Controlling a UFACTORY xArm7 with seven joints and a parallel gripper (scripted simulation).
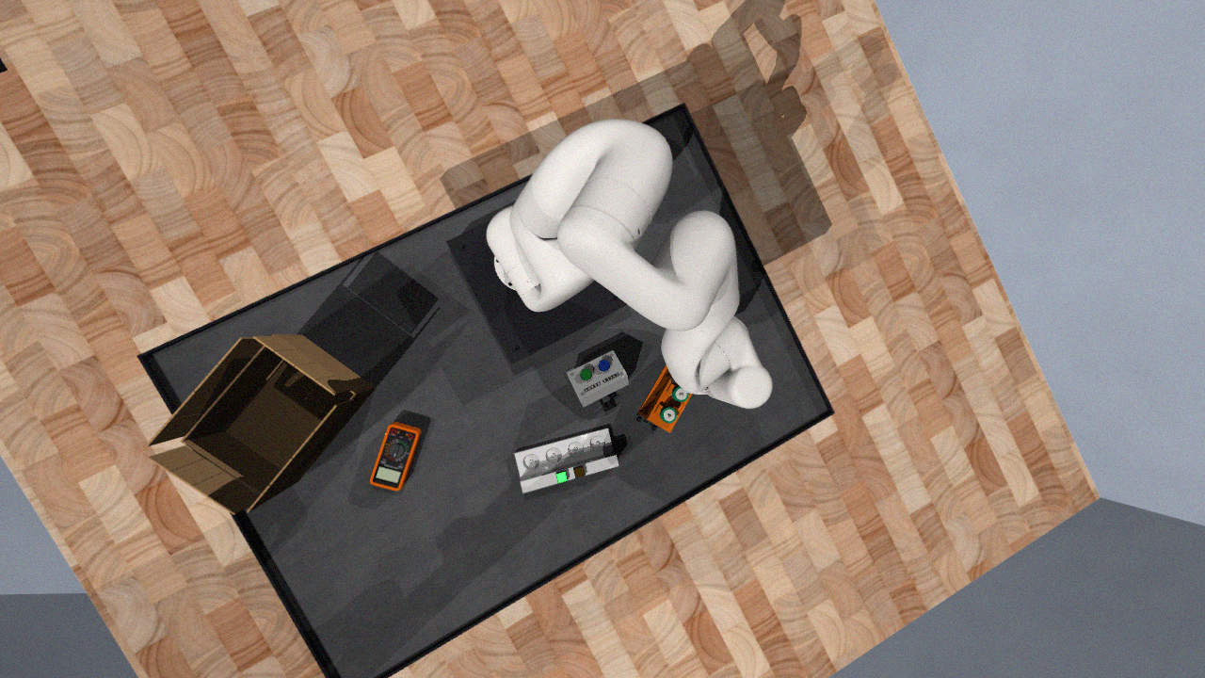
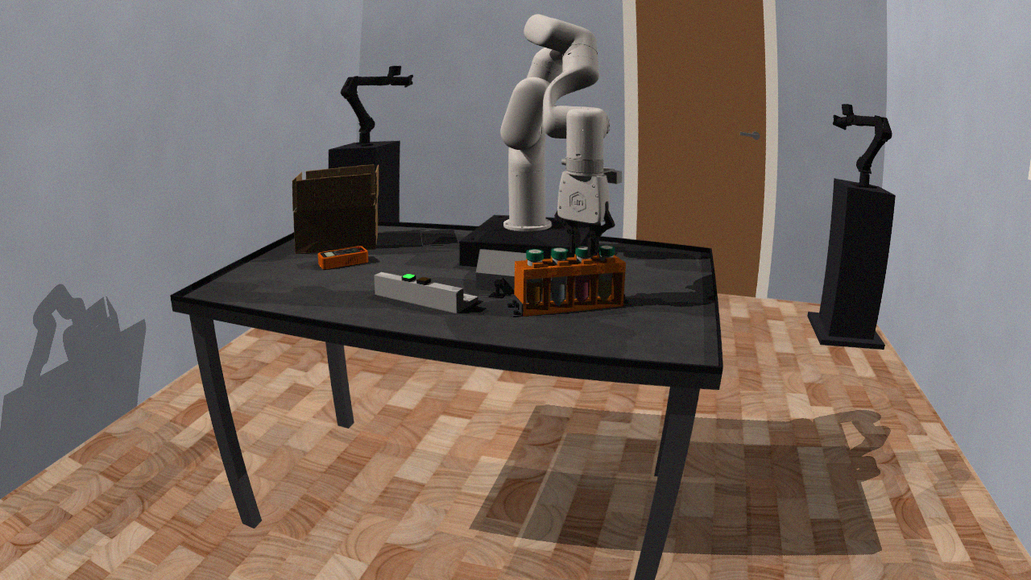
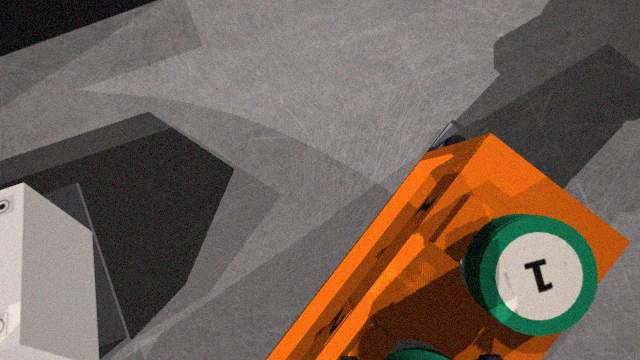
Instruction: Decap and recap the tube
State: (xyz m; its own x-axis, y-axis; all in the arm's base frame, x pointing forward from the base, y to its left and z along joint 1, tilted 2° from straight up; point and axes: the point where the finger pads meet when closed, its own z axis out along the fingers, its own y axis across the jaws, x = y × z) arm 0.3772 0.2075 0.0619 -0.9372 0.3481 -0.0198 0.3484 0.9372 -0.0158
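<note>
My gripper (image 2: 585, 243) (image 3: 419, 358) points down, shut on the green cap of tube 2 (image 2: 582, 253) (image 3: 417, 354); only a sliver of that cap shows in the wrist view. The cap sits on its tube in the orange decapping station (image 2: 519, 288) (image 3: 515, 170). The cap of tube 1 (image 2: 606, 251) (image 3: 540, 275), cap of tube 3 (image 1: 682, 394) (image 2: 559, 254) and cap of tube 4 (image 1: 668, 414) (image 2: 534, 255) are on; tightness cannot be told. The grey cap tray (image 1: 538, 485) (image 2: 432, 294) has empty nests. Its green lamp (image 1: 562, 476) (image 2: 408, 276) is lit; the amber lamp (image 1: 579, 471) is dark.
The key housing (image 1: 618, 376) (image 3: 60, 280) has a green READY key (image 1: 586, 373) and a blue CYCLE key (image 1: 603, 364), near the arm's base. An orange multimeter (image 1: 395, 456) (image 2: 343, 257) and an open cardboard box (image 1: 261, 412) (image 2: 335, 216) stand farther along the table.
</note>
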